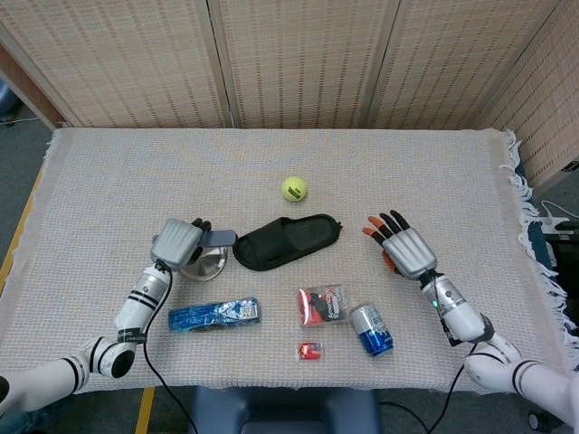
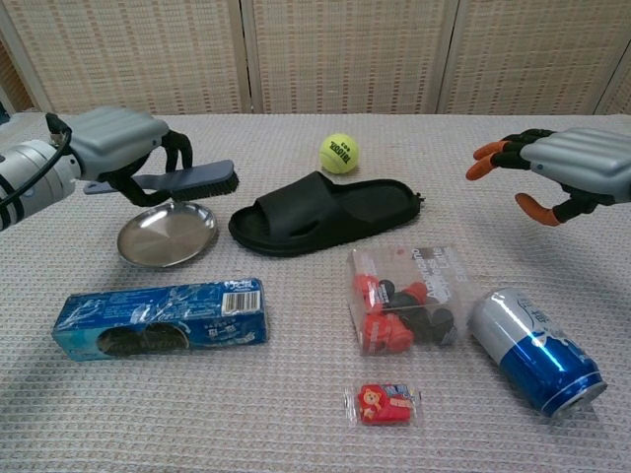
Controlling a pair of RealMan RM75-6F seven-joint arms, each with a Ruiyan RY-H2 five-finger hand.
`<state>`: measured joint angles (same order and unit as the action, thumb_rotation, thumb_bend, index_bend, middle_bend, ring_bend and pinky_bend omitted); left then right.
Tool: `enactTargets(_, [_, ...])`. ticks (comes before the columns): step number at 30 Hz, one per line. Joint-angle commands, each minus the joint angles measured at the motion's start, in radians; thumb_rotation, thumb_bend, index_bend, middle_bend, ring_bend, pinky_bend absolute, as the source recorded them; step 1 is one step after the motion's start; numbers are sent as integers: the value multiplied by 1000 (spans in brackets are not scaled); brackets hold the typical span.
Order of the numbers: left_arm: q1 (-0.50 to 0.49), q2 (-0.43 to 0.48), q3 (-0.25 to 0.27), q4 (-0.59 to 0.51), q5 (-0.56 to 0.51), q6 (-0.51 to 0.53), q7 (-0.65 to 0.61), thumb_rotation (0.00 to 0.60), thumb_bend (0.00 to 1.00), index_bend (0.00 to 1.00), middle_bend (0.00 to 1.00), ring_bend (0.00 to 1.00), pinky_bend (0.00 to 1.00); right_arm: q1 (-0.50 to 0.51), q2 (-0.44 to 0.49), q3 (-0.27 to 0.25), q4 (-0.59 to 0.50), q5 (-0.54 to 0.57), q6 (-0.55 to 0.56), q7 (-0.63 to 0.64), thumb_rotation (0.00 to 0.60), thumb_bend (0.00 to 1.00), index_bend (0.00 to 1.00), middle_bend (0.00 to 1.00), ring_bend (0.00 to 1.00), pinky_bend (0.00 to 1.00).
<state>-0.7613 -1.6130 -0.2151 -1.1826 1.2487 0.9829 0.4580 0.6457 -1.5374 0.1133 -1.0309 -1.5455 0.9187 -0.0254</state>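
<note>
A dark blue brush (image 2: 187, 180) with black bristles is gripped by the left hand (image 2: 118, 138), whose fingers are curled round the handle; the brush is held level in the air above a round, shiny metal dish (image 2: 166, 236). In front of the dish a long blue packet of dark biscuits (image 2: 158, 318) is laid flat; its white print is too small to be read. A black moulded slipper (image 2: 325, 213) is seen at the middle, with a fuzzy yellow tennis ball (image 2: 338, 153) stamped in dark letters behind it. Nearer, a clear packet of red and black pieces (image 2: 404, 300) and a small red wrapped sweet (image 2: 384, 404) are found, then a blue and silver can (image 2: 534, 353) on its side. The right hand (image 2: 567, 172) is held spread and empty above the woven cloth (image 2: 296, 434).
</note>
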Motion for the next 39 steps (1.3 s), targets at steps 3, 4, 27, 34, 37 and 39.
enactTargets(3, [-28,-20,-30,-45,-48,9,66,600,502,528,649,706,1000,118,-180,-9,229,-31,-76,104,600,676,247,102,0,47])
enactTargets(4, [-30,-23,-31,-51,-54,12,77,600,501,528,649,706,1000,125,-198,-10,252,-34,-72,123,600,687,249,105,0,48])
enactTargets(27, [-60,-39,-22,-64,-107,26,121,600,497,519,637,705,1000,172,-306,-65,430,-60,15,343,600,720,188,122,0,84])
enactTargets(34, [-86,-75,-31,-44,-122,23,133,600,497,518,636,706,1000,209,-381,-60,519,-30,-67,339,600,735,135,122,0,84])
enactTargets(37, [-93,-87,-35,-52,-129,31,144,600,498,518,637,706,1000,217,-399,-67,554,-29,-88,339,600,766,146,122,0,84])
enactTargets(39, [-97,-94,-37,-58,-132,37,152,600,498,518,637,706,1000,222,-404,-73,567,-30,-97,333,600,770,172,122,0,84])
